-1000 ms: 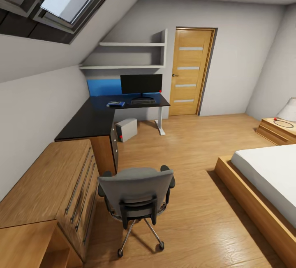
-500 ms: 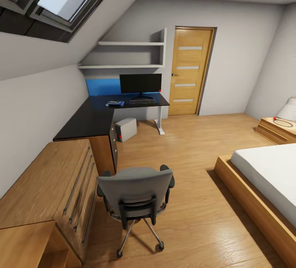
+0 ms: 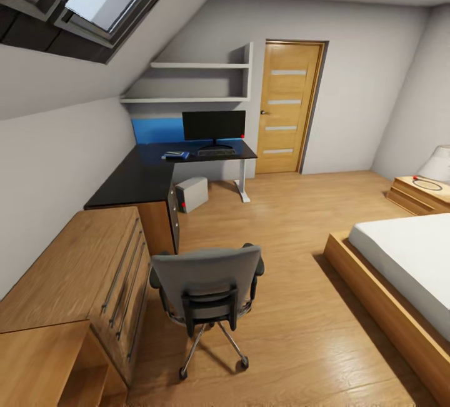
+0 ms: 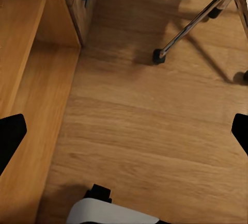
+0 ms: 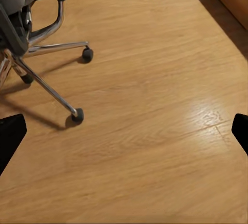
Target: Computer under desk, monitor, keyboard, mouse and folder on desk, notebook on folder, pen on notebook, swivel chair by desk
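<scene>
The grey swivel chair [image 3: 206, 282] stands on the floor close in front of me with its back toward me, well short of the desk [image 3: 137, 175]; its backrest hides the seat. On the far desk wing stand the monitor [image 3: 214, 125] and, in front of it, the keyboard [image 3: 217, 152]. To the keyboard's left lies a blue flat stack [image 3: 176, 155]; the folder, notebook, pen and mouse are too small to tell apart. The computer [image 3: 192, 194] sits under the desk. My left gripper [image 4: 124, 136] and right gripper [image 5: 124, 133] hang open over bare floor, near the chair's castors [image 4: 159, 56] [image 5: 77, 114].
A low light-wood cabinet [image 3: 75, 276] runs along the left wall beside the chair. A bed [image 3: 406, 257] on a wooden frame takes the right side, with a nightstand [image 3: 425, 194] beyond. A shut door [image 3: 287, 107] is at the back. Open wood floor lies between chair and desk.
The whole head view has shifted slightly, so the camera has moved a little. The chair, desk and things on it keep their places.
</scene>
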Robot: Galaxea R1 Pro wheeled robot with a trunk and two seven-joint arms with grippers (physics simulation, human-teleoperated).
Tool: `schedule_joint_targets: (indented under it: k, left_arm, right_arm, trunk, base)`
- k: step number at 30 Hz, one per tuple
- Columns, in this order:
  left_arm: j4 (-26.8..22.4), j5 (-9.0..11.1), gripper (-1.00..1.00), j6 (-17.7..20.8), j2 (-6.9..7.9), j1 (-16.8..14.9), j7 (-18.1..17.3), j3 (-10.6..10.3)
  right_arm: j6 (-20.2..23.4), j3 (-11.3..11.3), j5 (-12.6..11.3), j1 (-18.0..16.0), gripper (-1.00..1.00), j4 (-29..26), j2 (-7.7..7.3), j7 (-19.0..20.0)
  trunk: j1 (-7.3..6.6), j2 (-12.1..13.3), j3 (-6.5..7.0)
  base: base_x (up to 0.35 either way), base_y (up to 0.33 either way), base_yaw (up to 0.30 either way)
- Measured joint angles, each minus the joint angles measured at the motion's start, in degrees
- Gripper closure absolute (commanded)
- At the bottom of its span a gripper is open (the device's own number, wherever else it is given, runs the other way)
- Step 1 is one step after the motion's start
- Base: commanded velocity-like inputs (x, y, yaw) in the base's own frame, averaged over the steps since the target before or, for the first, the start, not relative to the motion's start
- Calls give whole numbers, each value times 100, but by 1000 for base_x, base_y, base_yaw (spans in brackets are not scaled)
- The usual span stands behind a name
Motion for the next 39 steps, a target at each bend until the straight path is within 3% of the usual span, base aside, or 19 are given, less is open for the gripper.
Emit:
schedule_joint_targets:
  k: [39]
  left_arm:
    - [10,0,-100,11,-8,0,-2,5]
  right_arm:
    - [-3,12,3,0,-100,0,5,0]
  trunk:
    - [856,-1568,-703]
  base:
    - [-15,0,0]
